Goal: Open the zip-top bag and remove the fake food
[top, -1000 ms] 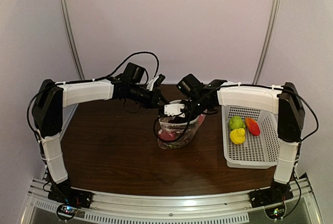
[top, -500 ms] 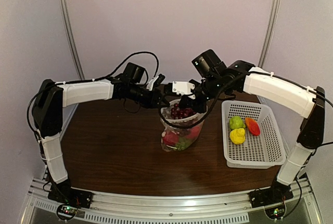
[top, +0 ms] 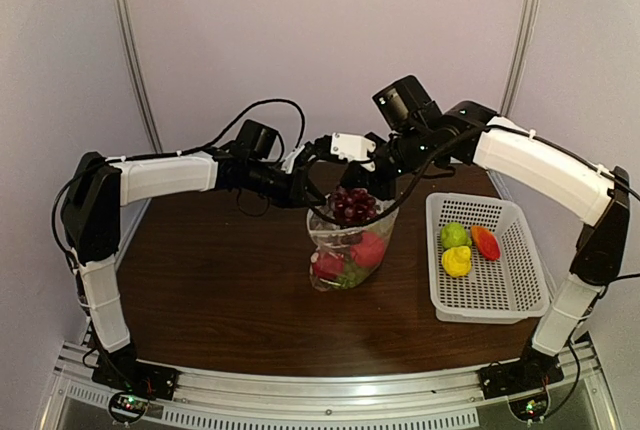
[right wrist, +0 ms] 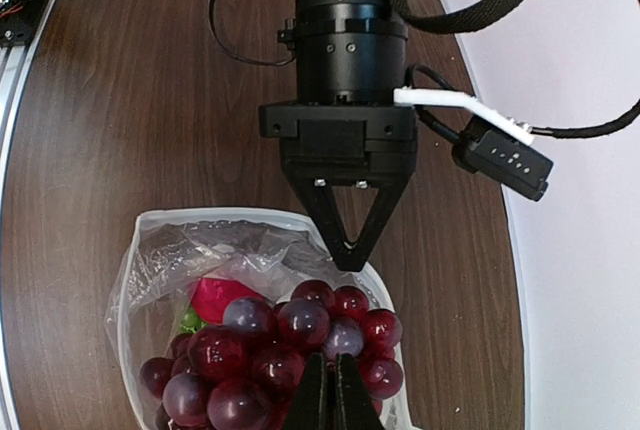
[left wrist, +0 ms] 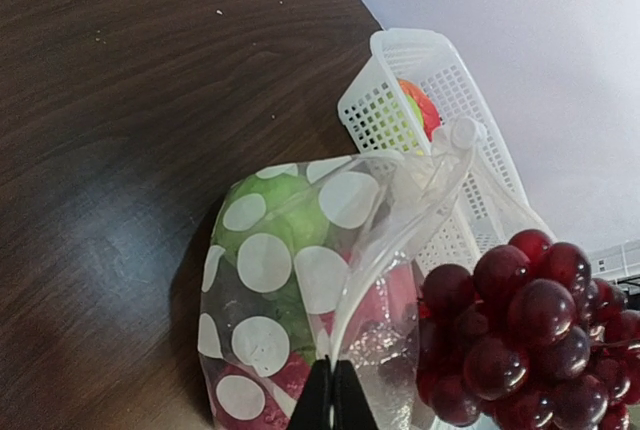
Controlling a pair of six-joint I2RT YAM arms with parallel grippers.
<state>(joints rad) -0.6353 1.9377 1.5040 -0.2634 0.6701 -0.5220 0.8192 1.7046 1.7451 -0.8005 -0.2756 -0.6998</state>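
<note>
The zip-top bag (top: 349, 253) stands open at mid-table, clear with white dots (left wrist: 265, 262). My left gripper (top: 313, 200) is shut on the bag's rim (left wrist: 333, 397) and holds the mouth up. My right gripper (top: 361, 188) is shut on a purple grape bunch (top: 351, 206), which is still partly in the bag's mouth. In the right wrist view my right gripper (right wrist: 328, 390) pinches the top of the bunch (right wrist: 275, 347). A red fruit (right wrist: 218, 296) and green pieces (left wrist: 268, 212) still lie inside the bag.
A white perforated basket (top: 497, 296) stands at the right. It holds a green fruit (top: 455, 235), a yellow lemon (top: 456, 261) and an orange-red piece (top: 486, 242). The basket also shows in the left wrist view (left wrist: 392, 85), just behind the bag. Dark wooden table (top: 210, 280) lies around.
My right gripper has risen out of the bag with the grape bunch in it. The bag stands about as tall as before. The left arm has hardly moved.
</note>
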